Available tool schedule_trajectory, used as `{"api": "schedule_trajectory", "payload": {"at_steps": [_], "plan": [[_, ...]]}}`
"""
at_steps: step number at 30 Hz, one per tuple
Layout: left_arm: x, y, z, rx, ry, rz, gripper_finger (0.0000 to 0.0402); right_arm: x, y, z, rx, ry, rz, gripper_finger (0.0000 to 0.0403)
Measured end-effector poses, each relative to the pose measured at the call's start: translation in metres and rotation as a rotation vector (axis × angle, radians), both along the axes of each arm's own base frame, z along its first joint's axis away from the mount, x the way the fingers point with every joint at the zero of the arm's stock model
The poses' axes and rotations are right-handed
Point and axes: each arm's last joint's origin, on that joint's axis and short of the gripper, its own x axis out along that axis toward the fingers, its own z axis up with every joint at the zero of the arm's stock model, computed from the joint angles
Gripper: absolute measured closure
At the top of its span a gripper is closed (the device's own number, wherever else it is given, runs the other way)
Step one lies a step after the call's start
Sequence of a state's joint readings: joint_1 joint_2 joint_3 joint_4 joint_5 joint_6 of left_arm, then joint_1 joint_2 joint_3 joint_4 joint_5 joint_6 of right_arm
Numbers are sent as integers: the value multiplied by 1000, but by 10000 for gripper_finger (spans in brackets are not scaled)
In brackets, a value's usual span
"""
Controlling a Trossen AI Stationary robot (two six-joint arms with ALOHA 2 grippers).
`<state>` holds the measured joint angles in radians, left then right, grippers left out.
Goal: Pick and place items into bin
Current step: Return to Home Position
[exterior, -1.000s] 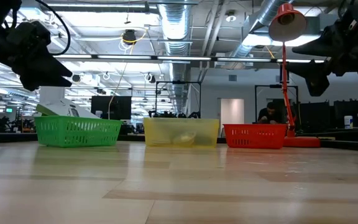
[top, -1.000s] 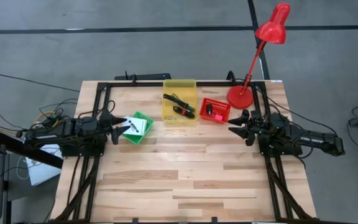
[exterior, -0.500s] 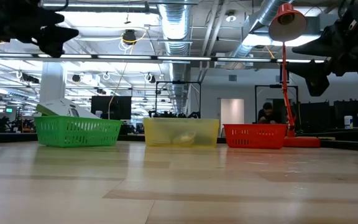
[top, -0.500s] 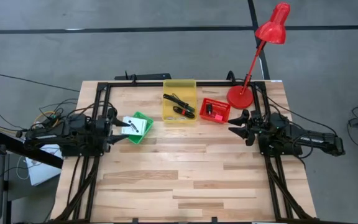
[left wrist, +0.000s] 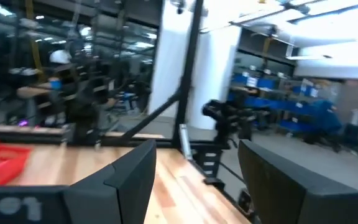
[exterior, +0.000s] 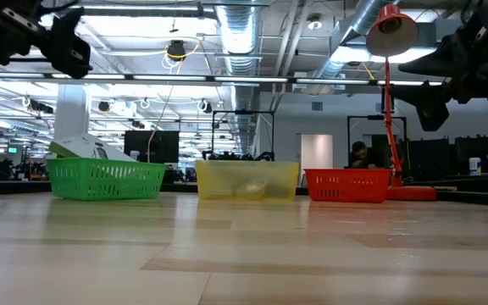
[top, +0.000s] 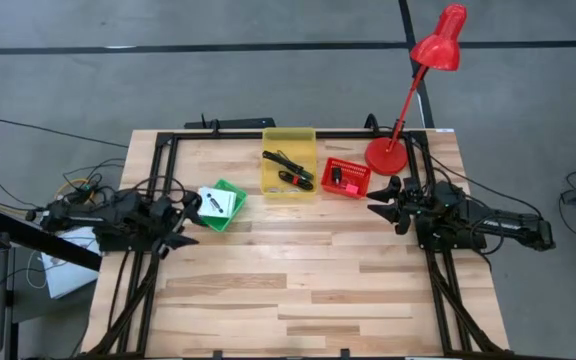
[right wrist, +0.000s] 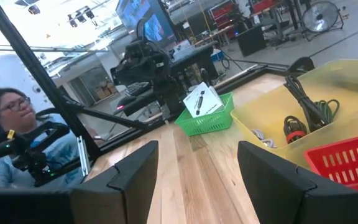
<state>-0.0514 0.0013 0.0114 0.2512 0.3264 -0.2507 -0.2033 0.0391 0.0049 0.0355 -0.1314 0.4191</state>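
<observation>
Sorting looks done; the step in hand is, I judge, parking both arms at home.
The left arm point(top: 128, 215) hangs at the table's point(top: 298, 280) left edge and the right arm point(top: 448, 215) at its right edge, both jaws open and empty. The packets point(top: 218, 201) lie in the green bin point(top: 230, 215), the cable point(top: 288, 168) in the yellow bin point(top: 288, 134), and the cubes point(top: 336, 179) in the red basket point(top: 360, 187). The next move needs no grasp, only a clear retreat.

Bright, even overhead light, soft shadows
</observation>
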Motion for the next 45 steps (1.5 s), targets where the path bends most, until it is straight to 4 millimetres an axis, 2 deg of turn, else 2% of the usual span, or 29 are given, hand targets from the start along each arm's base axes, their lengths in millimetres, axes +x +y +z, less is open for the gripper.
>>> {"api": "schedule_trajectory", "payload": {"at_steps": [3, 11, 14, 19, 24, 45], "plan": [[-1, -3, 0, 28, -18, -12, 180, 0, 0, 0, 0, 1, -1, 187], [4, -2, -18, 139, 140, 115, 179, 0, 0, 0, 0, 0, 0, 187], [4, -2, -19, 167, 136, 130, 179, 0, 0, 0, 0, 0, -1, 187], [4, -2, -19, 153, 143, 134, 179, 0, 0, 0, 0, 0, -2, 187], [4, -2, -19, 65, 174, 127, 180, 0, 0, 0, 0, 0, -2, 187], [4, -1, -20, 102, 168, 164, 180, 0, 0, 0, 0, 1, -1, 187]]}}
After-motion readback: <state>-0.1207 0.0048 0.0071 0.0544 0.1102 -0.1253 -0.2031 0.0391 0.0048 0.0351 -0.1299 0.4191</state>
